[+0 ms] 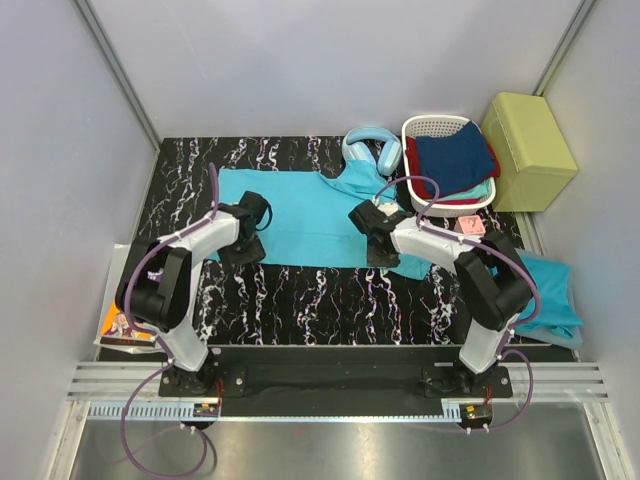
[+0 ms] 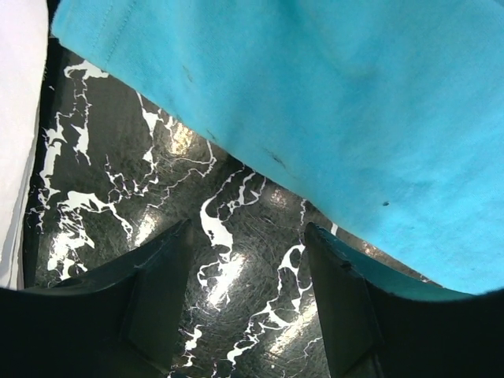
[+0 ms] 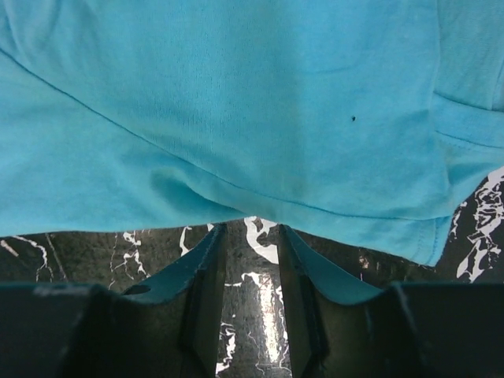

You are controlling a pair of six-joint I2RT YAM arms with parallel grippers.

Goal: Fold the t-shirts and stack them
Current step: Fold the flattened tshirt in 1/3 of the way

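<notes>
A turquoise t-shirt (image 1: 300,215) lies spread flat on the black marbled table (image 1: 320,300). A second t-shirt (image 1: 550,290) lies folded at the table's right edge. My left gripper (image 1: 240,250) hovers at the spread shirt's near-left corner. In the left wrist view it (image 2: 248,232) is open over bare table, and the shirt's edge (image 2: 315,118) runs just past the right fingertip. My right gripper (image 1: 382,252) is at the shirt's near-right hem. In the right wrist view it (image 3: 250,228) is open a narrow way, tips right at the hem (image 3: 236,201), with only table between the fingers.
A white basket (image 1: 432,126) holding dark blue and red clothes stands at the back right. Pale blue headphones (image 1: 372,148) lie beside it, and a yellow-green box (image 1: 528,150) sits further right. A small pink thing (image 1: 471,226) lies near the basket. A magazine (image 1: 125,320) lies at the left edge.
</notes>
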